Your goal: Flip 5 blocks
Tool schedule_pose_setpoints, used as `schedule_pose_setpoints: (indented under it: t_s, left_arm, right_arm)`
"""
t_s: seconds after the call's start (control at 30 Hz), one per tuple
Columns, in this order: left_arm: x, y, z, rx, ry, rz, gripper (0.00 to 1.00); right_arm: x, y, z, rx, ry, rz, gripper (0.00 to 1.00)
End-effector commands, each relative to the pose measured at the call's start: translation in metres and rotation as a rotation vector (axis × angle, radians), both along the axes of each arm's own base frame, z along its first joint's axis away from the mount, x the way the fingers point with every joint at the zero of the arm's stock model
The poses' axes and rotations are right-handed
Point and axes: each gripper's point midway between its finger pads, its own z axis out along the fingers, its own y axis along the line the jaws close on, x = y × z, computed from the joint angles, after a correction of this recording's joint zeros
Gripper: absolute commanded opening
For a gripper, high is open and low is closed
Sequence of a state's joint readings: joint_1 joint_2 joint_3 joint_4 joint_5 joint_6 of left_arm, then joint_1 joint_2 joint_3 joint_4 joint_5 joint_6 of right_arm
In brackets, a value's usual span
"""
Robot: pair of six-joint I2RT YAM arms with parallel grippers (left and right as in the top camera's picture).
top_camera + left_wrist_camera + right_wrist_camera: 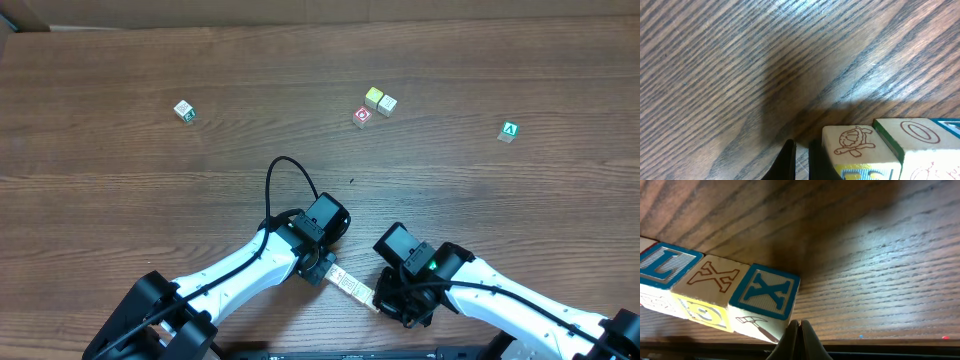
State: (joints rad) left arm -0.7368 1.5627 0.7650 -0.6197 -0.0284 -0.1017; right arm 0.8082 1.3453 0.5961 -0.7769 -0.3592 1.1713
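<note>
Row of blocks (352, 288) at the table's (150, 200) near edge, left gripper (801, 150) at its left end, right gripper (800, 327) at its right, both jaws pressed together

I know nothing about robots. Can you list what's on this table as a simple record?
Surface: brown wood-grain table
Left gripper: shut, holding nothing
Right gripper: shut, holding nothing
Near row: row of pale wooden picture cubes, side by side, lying between the two grippers
Row ends: turtle-drawing cube by left gripper; blue-X cube by right gripper
Far cubes: green-marked cube at left; green-A cube at right; red-ringed cube near pair of yellowish cubes
</note>
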Motion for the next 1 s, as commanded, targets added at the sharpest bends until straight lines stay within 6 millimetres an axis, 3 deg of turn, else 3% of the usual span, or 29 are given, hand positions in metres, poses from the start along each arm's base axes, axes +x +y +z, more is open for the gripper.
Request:
schedule_pose_setpoints:
  t_s: [0.0, 0.97]
  left_arm:
    - [-0.007, -0.005, -0.003, -0.029, 0.039, 0.001, 0.04]
    - [0.004, -0.003, -0.002, -0.005, -0.018, -0.02, 0.04]
  right_arm:
    - [0.003, 0.007, 0.003, 0.022, -0.016, -0.014, 0.04]
    - [-0.002, 0.015, 0.003, 0.021, -0.008, -0.042, 0.04]
